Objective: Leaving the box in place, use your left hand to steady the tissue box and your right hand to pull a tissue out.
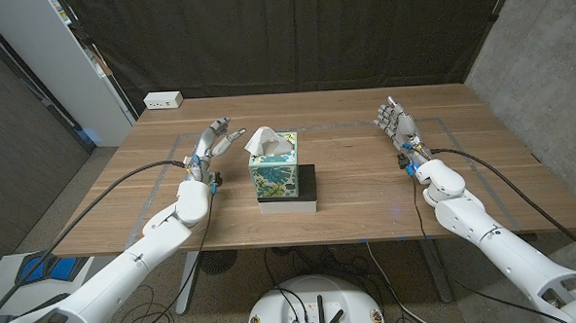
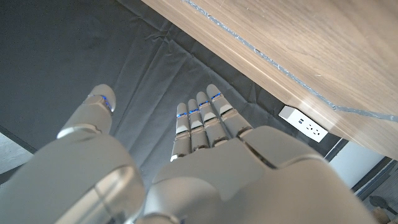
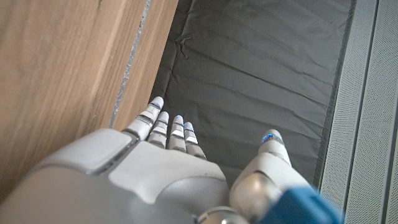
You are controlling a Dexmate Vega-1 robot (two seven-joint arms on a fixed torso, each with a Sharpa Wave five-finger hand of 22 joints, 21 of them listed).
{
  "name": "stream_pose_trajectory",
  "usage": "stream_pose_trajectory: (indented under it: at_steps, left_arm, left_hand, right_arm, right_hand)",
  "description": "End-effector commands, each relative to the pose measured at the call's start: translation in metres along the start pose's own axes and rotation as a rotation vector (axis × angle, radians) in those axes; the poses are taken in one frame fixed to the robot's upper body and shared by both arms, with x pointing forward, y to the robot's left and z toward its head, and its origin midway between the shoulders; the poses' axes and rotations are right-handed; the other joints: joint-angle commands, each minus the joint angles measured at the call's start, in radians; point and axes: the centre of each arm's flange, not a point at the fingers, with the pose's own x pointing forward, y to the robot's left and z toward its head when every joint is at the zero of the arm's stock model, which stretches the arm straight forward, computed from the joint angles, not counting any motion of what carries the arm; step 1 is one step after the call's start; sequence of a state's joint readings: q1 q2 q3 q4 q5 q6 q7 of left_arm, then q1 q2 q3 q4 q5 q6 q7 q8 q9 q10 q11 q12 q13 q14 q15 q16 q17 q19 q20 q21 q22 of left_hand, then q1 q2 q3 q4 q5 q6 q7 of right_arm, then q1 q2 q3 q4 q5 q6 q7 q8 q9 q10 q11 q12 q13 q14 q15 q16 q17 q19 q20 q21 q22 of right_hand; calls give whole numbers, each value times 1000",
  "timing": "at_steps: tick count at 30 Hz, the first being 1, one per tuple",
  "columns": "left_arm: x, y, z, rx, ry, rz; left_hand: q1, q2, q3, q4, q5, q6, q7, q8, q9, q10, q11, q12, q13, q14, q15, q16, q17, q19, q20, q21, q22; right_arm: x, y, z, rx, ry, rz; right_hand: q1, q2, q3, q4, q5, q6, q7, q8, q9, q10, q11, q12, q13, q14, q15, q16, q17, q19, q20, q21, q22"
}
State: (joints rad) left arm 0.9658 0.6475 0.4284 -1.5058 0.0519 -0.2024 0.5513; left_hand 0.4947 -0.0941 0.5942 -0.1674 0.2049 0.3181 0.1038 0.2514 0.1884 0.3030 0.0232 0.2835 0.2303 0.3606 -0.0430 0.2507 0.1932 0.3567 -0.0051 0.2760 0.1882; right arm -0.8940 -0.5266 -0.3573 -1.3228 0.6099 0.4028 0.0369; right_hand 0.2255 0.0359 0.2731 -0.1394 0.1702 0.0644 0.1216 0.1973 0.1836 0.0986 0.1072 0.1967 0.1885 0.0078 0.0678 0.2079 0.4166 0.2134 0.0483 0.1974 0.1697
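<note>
- Tissue box (image 1: 274,173), floral teal print, stands near the middle of the wooden table (image 1: 358,193), on a flat base with a dark top and white edge (image 1: 304,193).
- White tissue (image 1: 264,139) sticks up out of the box's top slot, untouched.
- Left hand (image 1: 212,143) is just left of the box, apart from it, fingers spread and holding nothing; thumb points toward the tissue.
- Left wrist view: left hand (image 2: 205,155) has its fingers straight and side by side, thumb set apart, black curtain (image 2: 93,56) beyond.
- Right hand (image 1: 399,126) is well to the right of the box, fingers extended, empty.
- Right wrist view: right hand (image 3: 168,162) shows the same, thumb apart, nothing between the fingers.
- White power strip (image 1: 163,101) lies at the table's far left corner.
- Tape outline (image 1: 162,172) marks the tabletop.
</note>
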Motion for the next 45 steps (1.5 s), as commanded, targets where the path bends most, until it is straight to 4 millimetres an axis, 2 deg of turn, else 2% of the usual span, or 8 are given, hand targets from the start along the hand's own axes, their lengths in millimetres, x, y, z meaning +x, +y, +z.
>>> stream_pose_trajectory:
  at_steps: [1,7,9,14,26,34,45]
  left_arm:
    - [-24,9,0,-4,9,-9]
    - [-37,12,-2,27,1,-26]
    - [-44,13,2,48,-15,28]
    - [-58,15,4,-28,-24,21]
    - [-79,21,1,-8,-31,3]
    - [-94,20,8,-23,-48,10]
    - [-124,24,7,-42,-54,33]
  left_hand:
    - [-4,-2,-8,1,7,-3,-2,-2,4,-5,3,-4,5,-4,6,-5,3,-7,-1,0,5]
    - [-5,-2,-12,1,7,-2,-2,-4,4,-1,2,-3,6,-2,7,-6,3,-6,0,-1,5]
    - [-5,-3,-13,2,6,-3,-2,-5,4,-1,2,-4,6,-3,7,-6,3,-6,0,-2,5]
    - [-8,-4,-17,3,6,-2,-2,-6,4,0,2,-4,6,-1,7,-6,3,-6,0,-2,5]
    - [-11,-6,-23,4,6,1,-4,-8,4,2,2,-5,7,-1,6,-8,4,-3,-1,-2,5]
    - [-16,-9,-30,5,5,5,-4,-10,4,3,1,-6,7,-2,7,-10,4,-4,-1,-4,5]
    - [-16,-8,-35,4,5,14,-6,-10,4,10,1,-6,8,4,7,-10,4,2,-2,-3,5]
  right_arm:
    - [-2,1,0,9,-11,-1]
    - [-2,1,-1,2,-8,-2]
    - [-1,0,-2,10,-4,4]
    - [-2,1,-1,16,-12,-5]
    - [-1,3,-1,21,-15,-2]
    - [-2,3,-1,13,-13,-2]
    - [-6,2,-2,15,-12,-9]
  right_hand:
    - [8,1,4,-3,5,5,24,1,2,7,-1,7,5,9,4,8,3,7,-3,4,5]
    - [8,2,4,-3,5,5,23,1,2,9,-1,7,5,10,1,8,1,7,-3,4,5]
    - [8,2,4,-4,5,6,23,1,2,10,-1,7,5,12,2,9,1,8,-2,4,5]
    - [9,2,4,-4,5,6,23,1,2,10,-1,7,5,14,3,10,0,12,-4,5,5]
    - [9,2,4,-4,5,5,23,0,2,12,0,7,5,15,3,10,-2,13,-3,4,5]
    - [9,2,4,-5,5,6,22,0,2,13,1,6,5,16,3,10,-4,13,-2,4,5]
    - [9,3,4,-5,5,6,24,0,2,13,0,5,5,16,4,10,-6,13,-2,3,5]
